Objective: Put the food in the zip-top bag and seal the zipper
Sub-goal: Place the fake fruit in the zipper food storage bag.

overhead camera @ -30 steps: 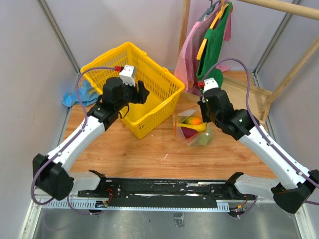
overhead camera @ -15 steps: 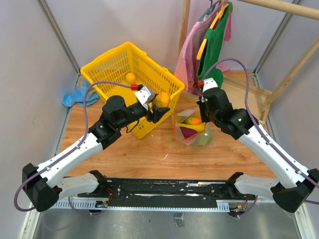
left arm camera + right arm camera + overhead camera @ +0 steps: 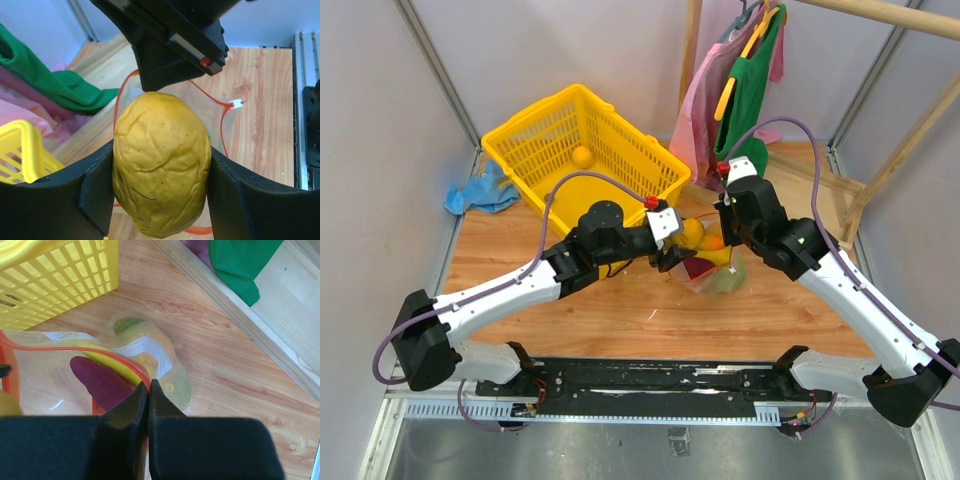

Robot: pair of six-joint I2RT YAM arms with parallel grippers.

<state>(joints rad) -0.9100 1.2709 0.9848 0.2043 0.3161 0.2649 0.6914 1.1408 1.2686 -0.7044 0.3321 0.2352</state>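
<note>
Left end effector clamping fruit, bag half-hidden

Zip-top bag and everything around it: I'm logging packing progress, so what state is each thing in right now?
left gripper: shut on the yellow fruit.
right gripper: shut on the rim of the zip-top bag.
zip-top bag: mouth open, food inside.
zipper: unsealed.
yellow fruit: held at the bag's mouth, not yet in.
purple piece: inside the bag.
yellow basket: upright, one yellow ball inside.
</note>
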